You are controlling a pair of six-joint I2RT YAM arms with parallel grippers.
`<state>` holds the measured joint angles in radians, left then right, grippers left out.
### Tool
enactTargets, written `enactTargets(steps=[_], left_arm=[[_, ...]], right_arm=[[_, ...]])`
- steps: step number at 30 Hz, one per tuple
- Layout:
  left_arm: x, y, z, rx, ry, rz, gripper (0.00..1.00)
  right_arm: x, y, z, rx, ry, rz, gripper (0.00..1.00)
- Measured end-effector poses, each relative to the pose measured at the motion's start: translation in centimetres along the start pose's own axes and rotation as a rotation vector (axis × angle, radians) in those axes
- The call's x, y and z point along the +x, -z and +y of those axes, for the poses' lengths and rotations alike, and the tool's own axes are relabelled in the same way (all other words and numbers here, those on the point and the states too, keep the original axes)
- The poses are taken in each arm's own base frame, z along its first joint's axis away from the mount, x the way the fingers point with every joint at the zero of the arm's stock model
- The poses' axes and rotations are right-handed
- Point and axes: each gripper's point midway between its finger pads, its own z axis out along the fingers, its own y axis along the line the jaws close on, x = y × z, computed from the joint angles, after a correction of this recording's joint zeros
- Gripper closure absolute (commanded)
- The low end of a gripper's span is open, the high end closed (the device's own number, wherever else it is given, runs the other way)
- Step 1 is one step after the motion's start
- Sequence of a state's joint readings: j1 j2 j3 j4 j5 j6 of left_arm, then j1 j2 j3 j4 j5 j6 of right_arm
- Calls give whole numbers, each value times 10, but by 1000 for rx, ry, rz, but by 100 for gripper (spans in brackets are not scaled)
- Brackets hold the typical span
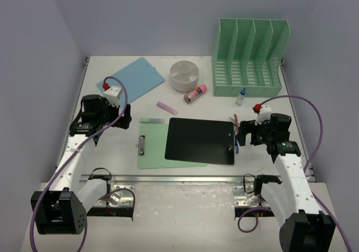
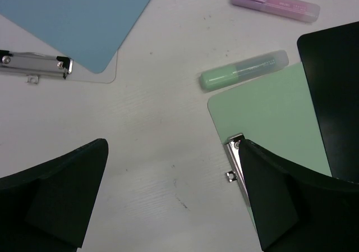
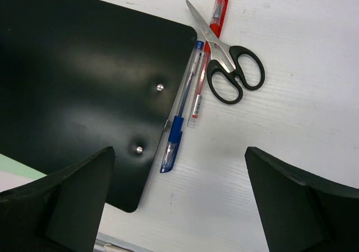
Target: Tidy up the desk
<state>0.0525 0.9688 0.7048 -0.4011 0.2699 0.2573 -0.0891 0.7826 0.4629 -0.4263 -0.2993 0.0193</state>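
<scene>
We are holding the left gripper point(image 2: 174, 190) and right gripper point(image 3: 179, 198) apart, empty, aiming the right squarely astride the blue pen point(image 3: 175, 129).

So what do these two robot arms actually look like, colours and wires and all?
The left arm and right arm have white segments linked by chunky black joints. The left gripper and right gripper are black, each with two broad wedge-shaped fingers. A purple cable loops along each arm, and a small white box with a red cap sits at each wrist.
</scene>
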Motion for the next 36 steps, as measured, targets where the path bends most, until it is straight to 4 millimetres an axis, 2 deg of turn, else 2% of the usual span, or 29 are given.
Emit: enactTargets(steps=[11,14,16,18,21,22,24,25,28,29,30,33,36], left_arm=[[-1,1,-2,14,-15,-5,0],[-3,2,-12,51,-49,-16,0],[-6,-1,-28,86,-102,-16,0],[-7,-8,-55,155,-174,19,2],[-25,-24,-87,233,-251,74,12],[-35,-32,-96,253,-273,89,21],[-64,-47,-113,283,-307,95,29],[-77,-55,-123,297,-322,91,37],[-113,-75,-146,319,-352,77,44],[-131,-88,-164,339,-370,60,45],[-137,-97,-175,349,-380,58,46],[-141,-121,-198,367,-404,69,46],[-133,-146,-215,382,-410,96,46]], right_arm=[[0,0,0,0,0,1,1],[0,0,0,0,-1,2,1],[0,0,0,0,0,1,1],[0,-1,0,0,-1,2,1],[1,-2,-1,0,-2,5,1],[1,-2,-1,0,-3,8,1],[2,-2,-1,1,-5,13,1],[2,-3,-1,2,-7,13,1],[2,-3,-1,3,-9,13,1],[2,-3,-2,4,-9,14,1],[2,-3,-2,6,-9,14,1],[2,-3,-3,9,-8,12,1],[0,-4,-3,11,-6,8,1]])
